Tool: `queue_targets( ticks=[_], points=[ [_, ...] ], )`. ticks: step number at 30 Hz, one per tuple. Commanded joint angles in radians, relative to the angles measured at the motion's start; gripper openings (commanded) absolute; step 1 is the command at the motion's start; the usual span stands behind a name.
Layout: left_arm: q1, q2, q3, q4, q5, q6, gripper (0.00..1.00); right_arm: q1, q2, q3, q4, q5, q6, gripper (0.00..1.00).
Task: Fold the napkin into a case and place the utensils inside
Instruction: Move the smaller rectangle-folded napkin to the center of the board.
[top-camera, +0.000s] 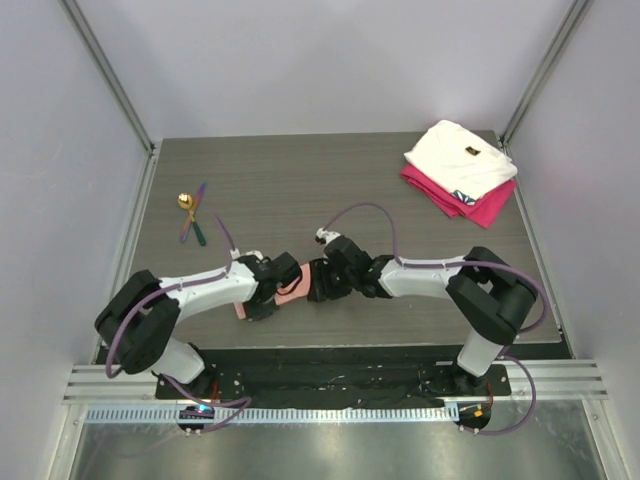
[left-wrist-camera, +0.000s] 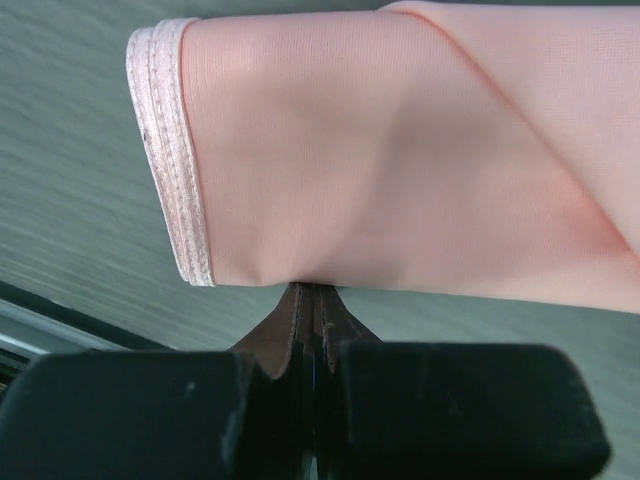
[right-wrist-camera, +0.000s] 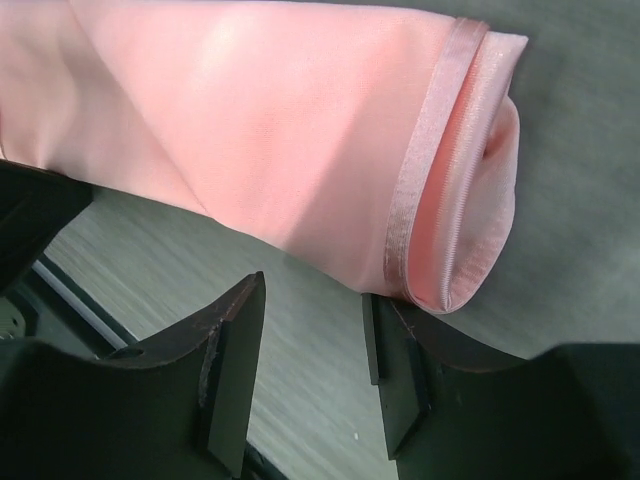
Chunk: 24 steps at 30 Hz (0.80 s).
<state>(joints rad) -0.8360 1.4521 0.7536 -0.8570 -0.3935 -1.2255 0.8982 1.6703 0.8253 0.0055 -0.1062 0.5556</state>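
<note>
Left hand (left-wrist-camera: 310, 300) clamped on napkin (left-wrist-camera: 400, 160) edge; right hand (right-wrist-camera: 312, 320) apart beside hemmed end

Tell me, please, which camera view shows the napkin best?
The right wrist view: the napkin fills the upper part of the frame, its hemmed end rolled open beside the open right pincer. The left wrist view shows one hemmed edge, the shut left pincer pinching the napkin's lower edge beside it. The top external view shows only a pink patch between the arms.
</note>
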Motion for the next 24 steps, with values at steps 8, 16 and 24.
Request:
queue_targets(
  ticks=[8,16,24],
  points=[
    [0.293,0.350,0.376,0.110,-0.113,0.360,0.00,-0.203,0.298,0.293,-0.042,-0.056,-0.077,0.52],
    [0.362,0.383,0.514,0.062,-0.049,0.448,0.13,-0.263,0.332,0.396,-0.096,-0.056,-0.131,0.53],
    [0.497,0.054,0.337,0.147,0.174,0.472,0.57,-0.258,0.103,0.196,-0.030,-0.064,-0.079,0.61]
  ],
)
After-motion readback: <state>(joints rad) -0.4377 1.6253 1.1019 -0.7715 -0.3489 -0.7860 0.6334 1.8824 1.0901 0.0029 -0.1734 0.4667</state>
